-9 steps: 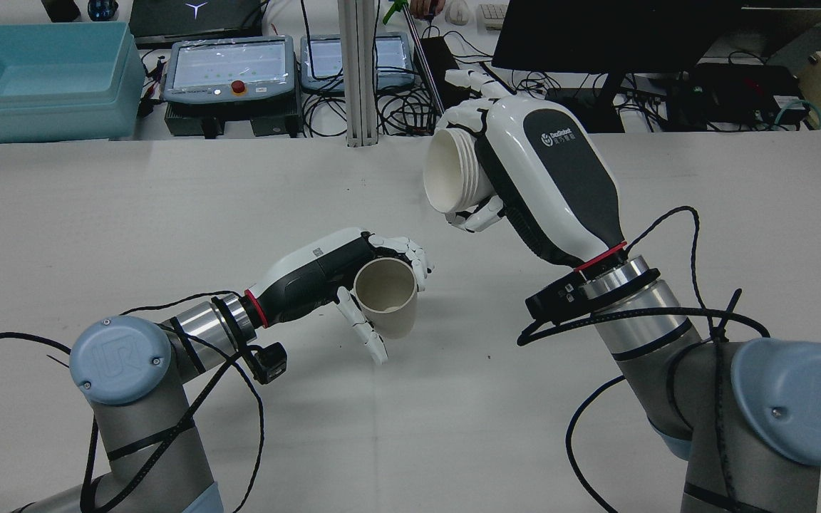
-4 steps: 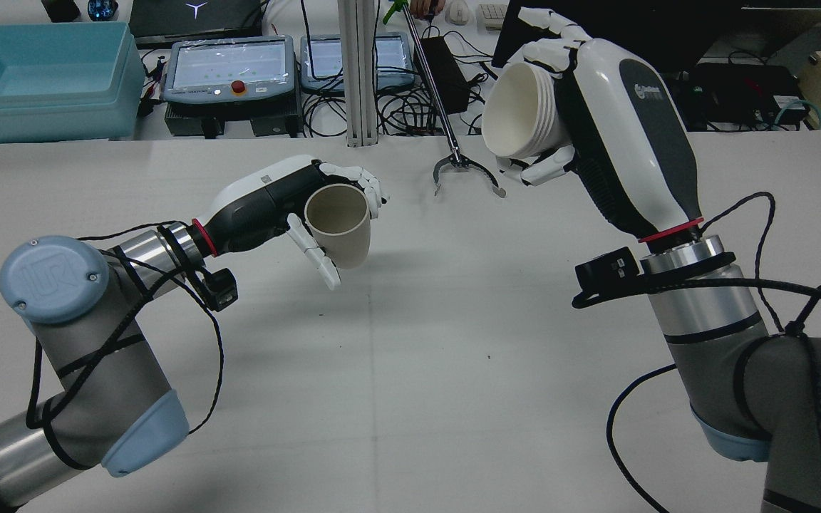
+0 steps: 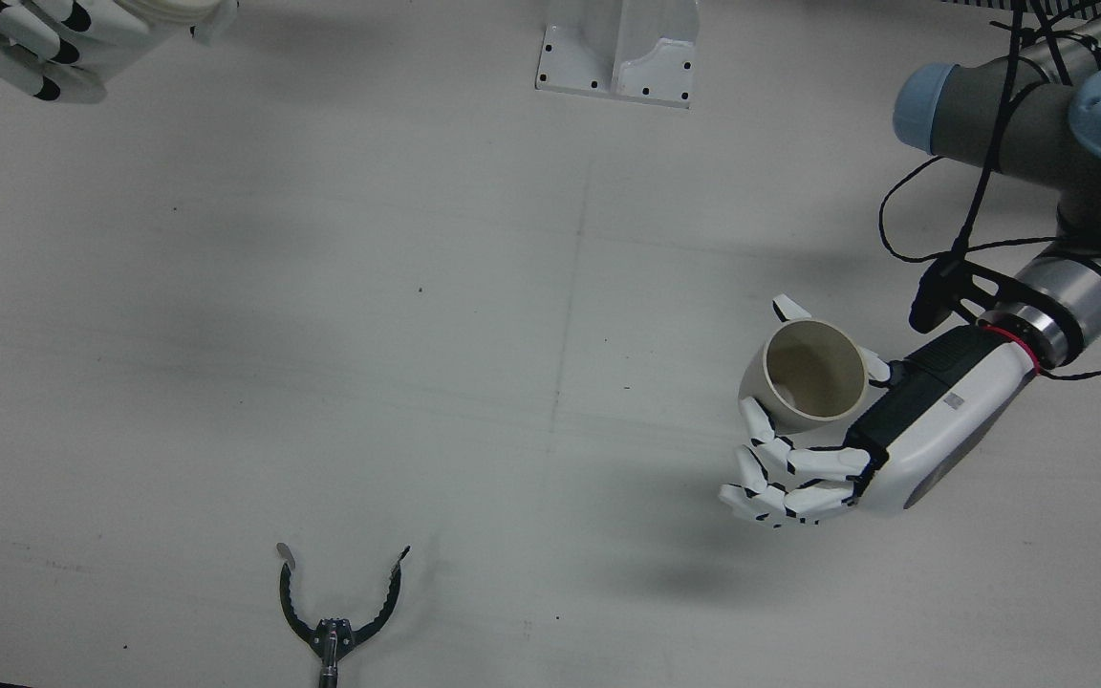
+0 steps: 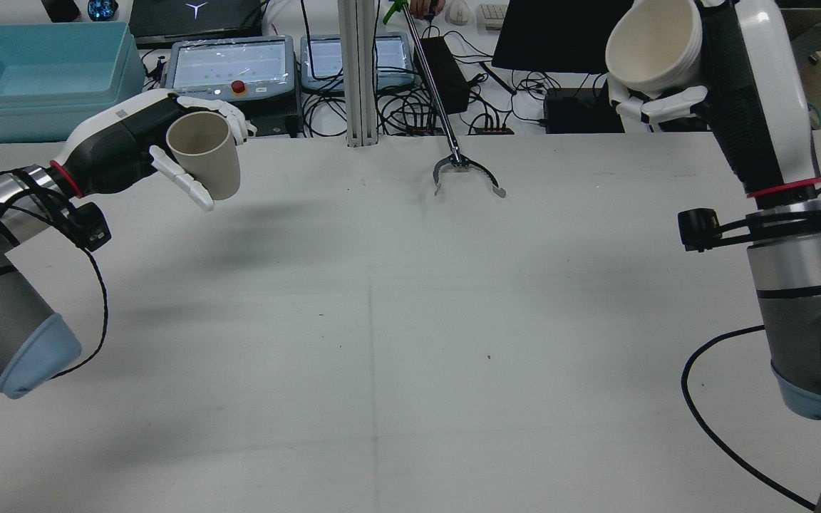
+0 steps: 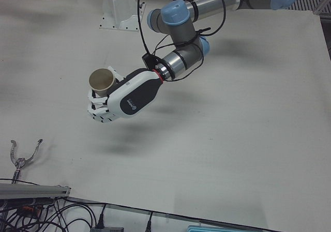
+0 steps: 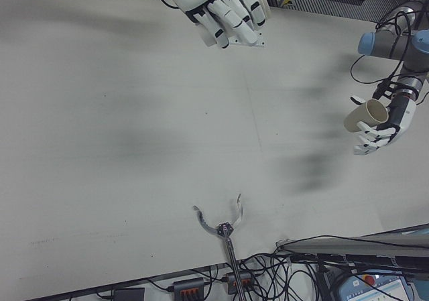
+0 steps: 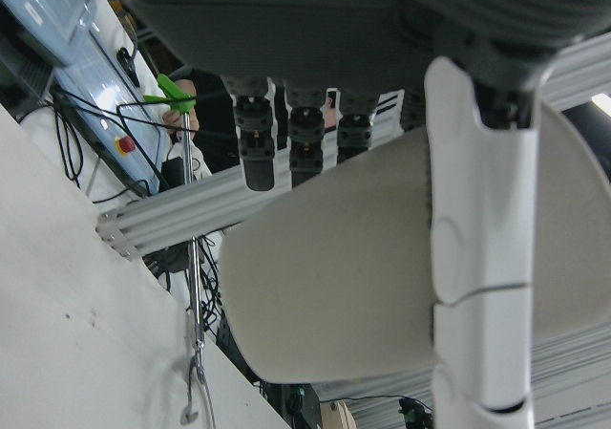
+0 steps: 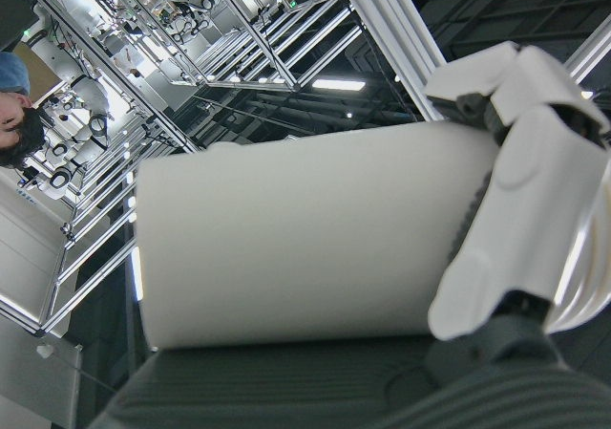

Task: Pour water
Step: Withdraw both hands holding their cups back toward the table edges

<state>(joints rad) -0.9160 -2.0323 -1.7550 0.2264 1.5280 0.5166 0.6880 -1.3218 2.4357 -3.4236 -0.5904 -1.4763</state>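
The left hand (image 4: pixel 132 146) holds a beige cup (image 4: pixel 205 154) upright above the surface (image 4: pixel 410 320), and the right hand (image 4: pixel 731 85) holds a white cup (image 4: pixel 656 44) high and tilted. They are well apart; I judge the pouring is either finished or not begun.

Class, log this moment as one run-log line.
left hand: holds beige cup, raised | right hand: holds white cup, raised | cups: far apart

grabber tool (image 4: pixel 466 169) on table (image 4: pixel 410 320), blue bin (image 4: pixel 40 78)
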